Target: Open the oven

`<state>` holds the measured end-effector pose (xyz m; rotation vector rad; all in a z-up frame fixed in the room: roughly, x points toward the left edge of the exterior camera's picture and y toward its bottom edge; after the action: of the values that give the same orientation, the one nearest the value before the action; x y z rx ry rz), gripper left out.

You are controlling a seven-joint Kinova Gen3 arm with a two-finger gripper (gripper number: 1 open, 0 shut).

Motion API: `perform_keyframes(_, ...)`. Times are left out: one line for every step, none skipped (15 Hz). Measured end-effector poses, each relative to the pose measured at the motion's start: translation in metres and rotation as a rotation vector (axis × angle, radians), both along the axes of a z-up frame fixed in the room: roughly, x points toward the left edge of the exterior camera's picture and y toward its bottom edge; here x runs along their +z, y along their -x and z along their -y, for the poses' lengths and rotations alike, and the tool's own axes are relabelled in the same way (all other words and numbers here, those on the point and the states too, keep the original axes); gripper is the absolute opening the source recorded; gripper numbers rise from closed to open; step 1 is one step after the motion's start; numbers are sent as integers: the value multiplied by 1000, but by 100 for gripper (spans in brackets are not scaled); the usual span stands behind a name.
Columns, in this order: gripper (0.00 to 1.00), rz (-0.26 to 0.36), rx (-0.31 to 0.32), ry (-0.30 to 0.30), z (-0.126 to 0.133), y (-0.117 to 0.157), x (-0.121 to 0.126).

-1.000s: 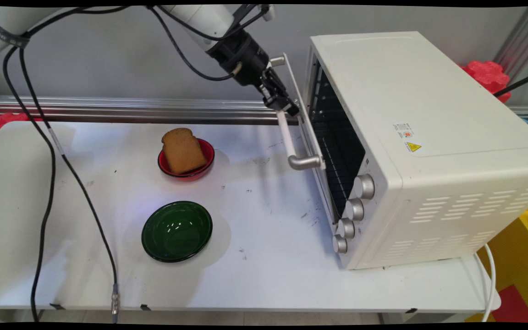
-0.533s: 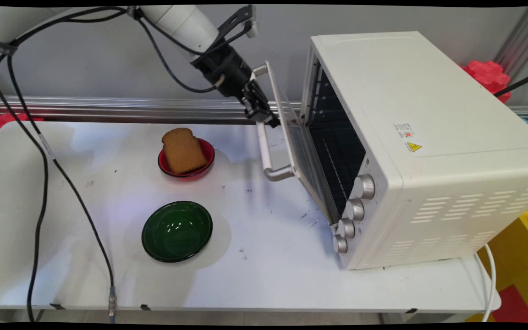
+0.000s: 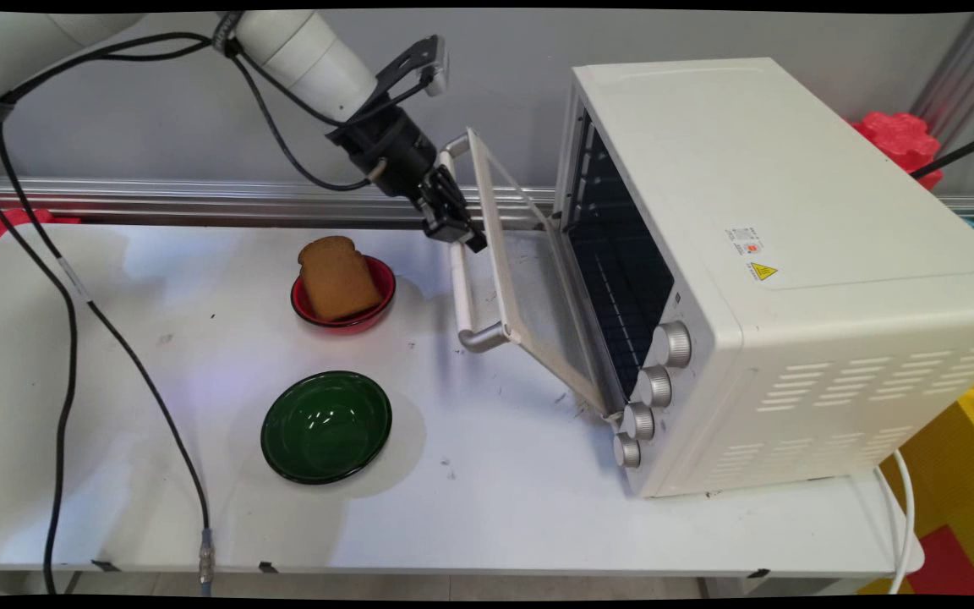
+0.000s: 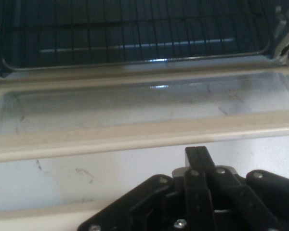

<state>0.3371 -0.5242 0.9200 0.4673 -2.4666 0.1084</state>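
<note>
- Gripper [image 3: 453,227] hooked behind the toaster oven's door handle [image 3: 460,288], closed jaws against the white bar near its far end; that pull accounts for the door [image 3: 529,288] hanging partway down, tilted between upright and flat, hinged at the bottom.
- Hand view: door frame and glass run straight across, oven rack [image 4: 135,33] visible beyond, so the hand faces squarely into the cavity.
- Toaster oven [image 3: 783,271] on the table's [image 3: 495,507] right side, opening facing left.
- Arm comes in from upper left, wrist angled down and right toward the handle, cables trailing.
- Left of the door: red bowl [image 3: 381,283] holding a bread slice [image 3: 337,277]; green bowl [image 3: 326,425] nearer, nothing in it.
</note>
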Motion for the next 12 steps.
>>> perform_keyframes(0, 2, -2, 0, -1, -3, -2)
perform_keyframes(0, 4, -4, -1, -2, -8, -5)
perform_keyframes(0, 5, -6, -1, -3, -11, -8)
perform_keyframes(0, 5, -10, -1, -4, -14, -10)
perform_keyframes(0, 5, -15, -2, -6, -17, -13)
perform_keyframes(0, 4, -19, -2, -7, -20, -16)
perform_keyframes(0, 3, -25, -1, -8, -23, -20)
perform_keyframes(0, 3, -28, 0, -9, -26, -23)
perform_keyframes(0, 2, -32, 1, -9, -28, -27)
perform_keyframes(0, 1, -34, 3, -10, -31, -31)
perform_keyframes(0, 0, -36, 3, -11, -33, -33)
perform_keyframes(0, -3, -40, 5, -11, -35, -37)
